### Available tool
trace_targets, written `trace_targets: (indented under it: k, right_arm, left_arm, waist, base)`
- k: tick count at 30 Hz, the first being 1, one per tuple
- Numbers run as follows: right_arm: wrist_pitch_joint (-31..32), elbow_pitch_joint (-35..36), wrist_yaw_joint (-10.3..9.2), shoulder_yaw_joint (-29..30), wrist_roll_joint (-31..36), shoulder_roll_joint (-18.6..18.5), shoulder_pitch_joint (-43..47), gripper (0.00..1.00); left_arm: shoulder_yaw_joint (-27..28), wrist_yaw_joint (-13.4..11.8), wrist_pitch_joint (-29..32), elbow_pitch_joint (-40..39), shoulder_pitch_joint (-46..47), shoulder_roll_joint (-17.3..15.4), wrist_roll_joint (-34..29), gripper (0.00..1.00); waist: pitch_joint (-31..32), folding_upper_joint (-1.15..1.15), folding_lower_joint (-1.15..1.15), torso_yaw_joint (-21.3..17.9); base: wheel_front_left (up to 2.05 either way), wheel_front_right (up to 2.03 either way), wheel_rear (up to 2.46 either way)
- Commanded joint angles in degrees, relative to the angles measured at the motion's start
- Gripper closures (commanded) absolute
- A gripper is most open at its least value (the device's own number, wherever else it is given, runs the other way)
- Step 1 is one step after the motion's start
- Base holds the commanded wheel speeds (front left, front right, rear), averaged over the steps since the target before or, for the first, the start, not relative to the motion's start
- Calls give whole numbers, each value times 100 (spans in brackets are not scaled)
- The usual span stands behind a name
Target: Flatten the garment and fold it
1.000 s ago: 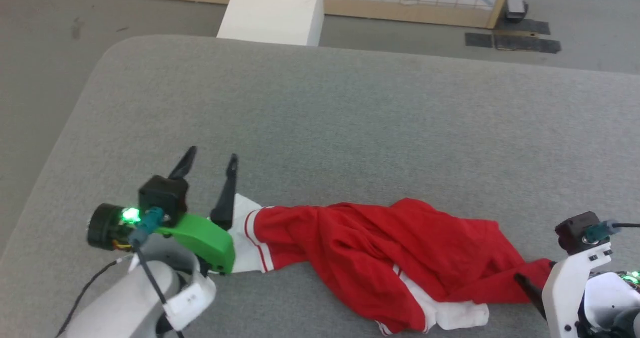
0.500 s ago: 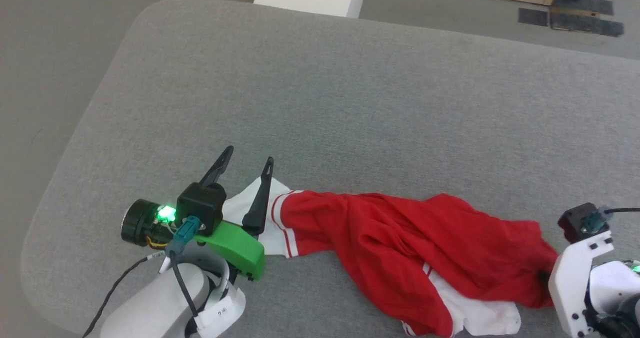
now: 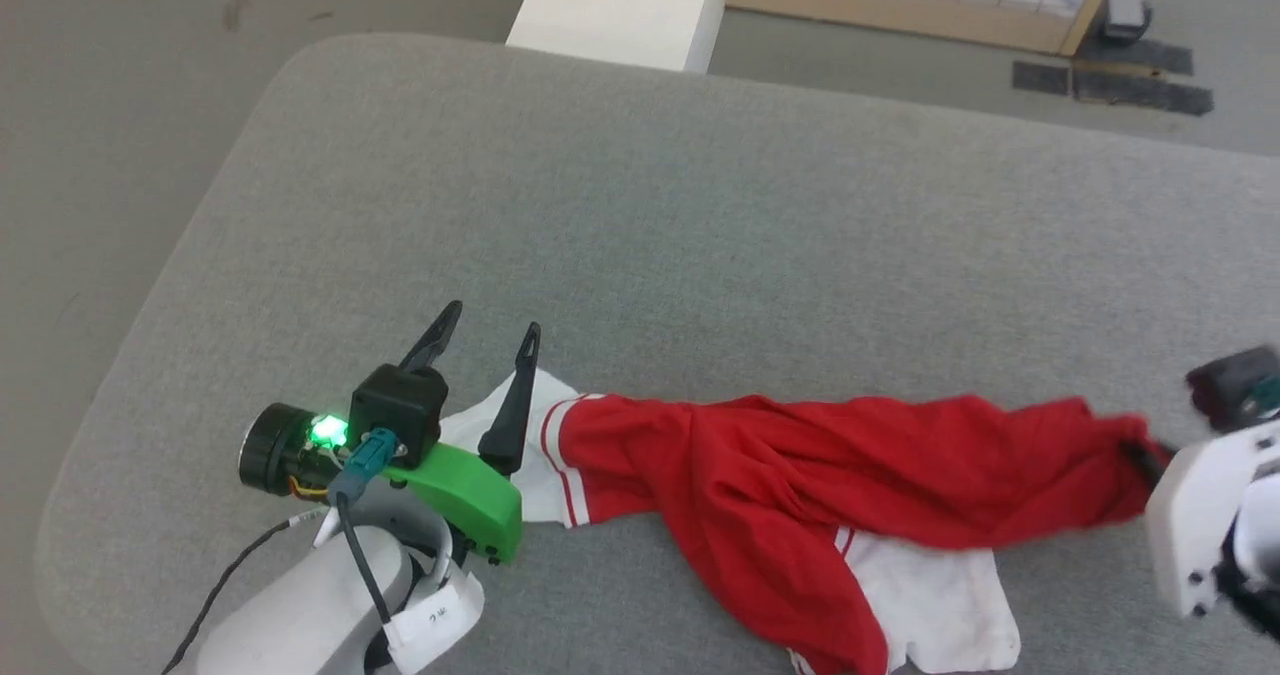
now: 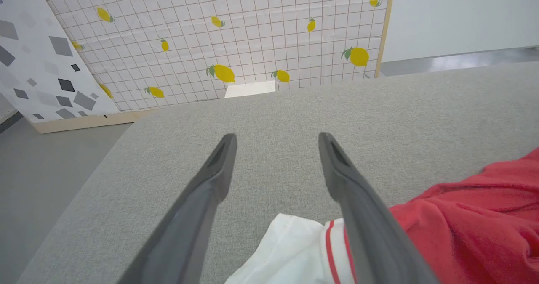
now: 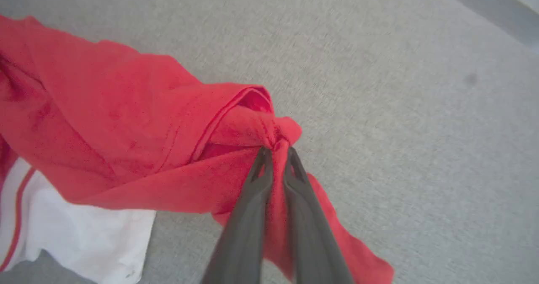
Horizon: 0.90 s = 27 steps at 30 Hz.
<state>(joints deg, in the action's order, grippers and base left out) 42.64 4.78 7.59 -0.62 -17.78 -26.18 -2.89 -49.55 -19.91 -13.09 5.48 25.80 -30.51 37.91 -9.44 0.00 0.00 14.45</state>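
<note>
The garment [image 3: 820,475] is a red jersey lying stretched left to right across the near part of the grey table [image 3: 700,235]. Its white lining [image 3: 940,605] shows at the lower right, and striped trim [image 3: 560,455] at its left end. My left gripper [image 3: 490,320] is open above that left end. In the left wrist view the white corner [image 4: 294,250] lies low between the fingers of my left gripper [image 4: 276,136], ungripped. My right gripper [image 5: 278,150] is shut on a bunched red fold of the garment [image 5: 126,128] and holds it off the table. In the head view my right gripper [image 3: 1140,452] is blurred.
A white block [image 3: 620,5] stands past the table's far edge. Behind it is a wood-framed panel with a lemon-print grid [image 4: 236,44]. Dark mats [image 3: 1110,90] lie on the floor at the far right. The table's rounded left corner [image 3: 280,75] drops to grey floor.
My right gripper has drawn the jersey's right end to the right, and the bunched red cloth is now a long band. The head camera shifted. The left gripper stays by the left end.
</note>
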Motion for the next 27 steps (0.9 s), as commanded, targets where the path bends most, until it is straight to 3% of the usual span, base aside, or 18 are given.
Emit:
trace_targets:
  k: [1,6,10,19,23,27]
  right_arm:
    - [-104,143,-10,114,-30,-72,-215,100]
    - [-337,363,-10,378,-69,-331,-927,100]
    - [-494,168,-10,180,-77,-711,-1752,100]
    - [-1260,-1313,-10,-1213,206,-1517,-4397,100]
    - [-1706,-2185,-10,-1741,411,-1550,-5402,100]
    - [-1957,-2931,-10,-2358,543,-1498,-5822,100]
  left_arm:
    - [-17,31,29,3,-39,0,28,0]
    - [-57,40,70,-85,8,45,27,0]
    - [-69,42,65,-172,98,130,9,0]
    - [-79,105,-34,-166,441,483,-105,0]
    - [-71,158,-87,-69,583,702,-143,0]
    - [-10,179,-132,10,641,854,-167,0]
  waist:
    - [205,0,0,-162]
    - [122,0,0,-88]
    - [-152,0,0,86]
    - [-998,0,0,596]
    - [-1232,0,0,827]
    - [-1355,0,0,950]
  base:
    - [0,0,0]
    - [0,0,0]
    - [0,0,0]
    - [0,0,0]
    - [0,0,0]
    - [0,0,0]
